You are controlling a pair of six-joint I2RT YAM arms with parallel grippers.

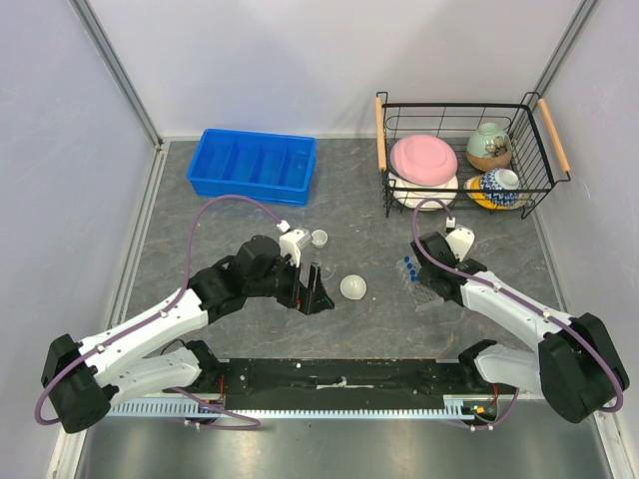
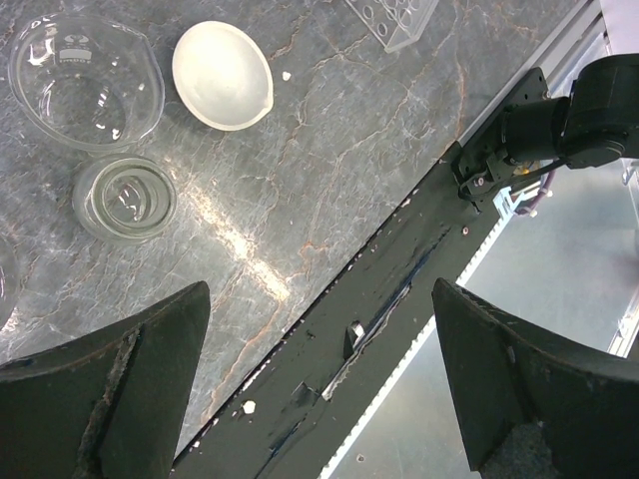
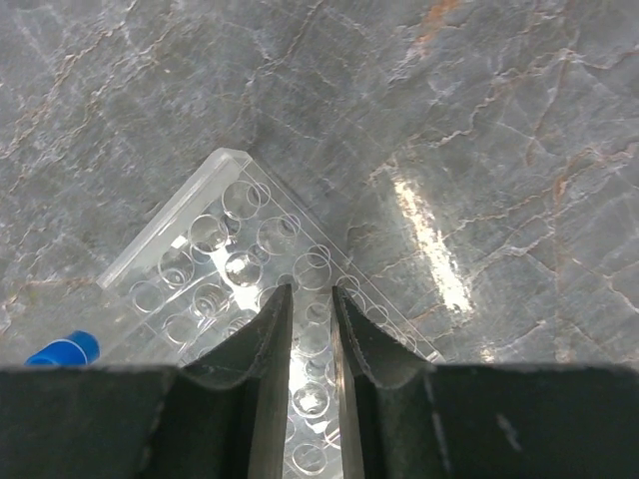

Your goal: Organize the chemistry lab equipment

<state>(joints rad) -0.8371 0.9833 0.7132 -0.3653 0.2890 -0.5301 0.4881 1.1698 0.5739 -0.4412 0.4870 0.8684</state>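
Note:
My right gripper (image 1: 431, 283) (image 3: 311, 299) hovers over the clear plastic rack (image 1: 419, 289) (image 3: 215, 249), its fingers a narrow gap apart with rack holes showing through. A blue-capped tube (image 1: 409, 265) (image 3: 62, 349) lies at the rack's left side. My left gripper (image 1: 312, 294) (image 2: 319, 299) is wide open with nothing in it, above the table's near edge. A white round dish (image 1: 353, 287) (image 2: 222, 75) lies just right of it. A clear glass beaker (image 1: 319, 238) (image 2: 85, 80) and a small round glass piece (image 2: 125, 198) stand nearby.
A blue divided bin (image 1: 253, 163) sits at the back left. At the back right a wire basket (image 1: 459, 100) holds a pink plate (image 1: 423, 158) and patterned bowls (image 1: 489, 146). The black mounting rail (image 1: 339, 377) runs along the near edge.

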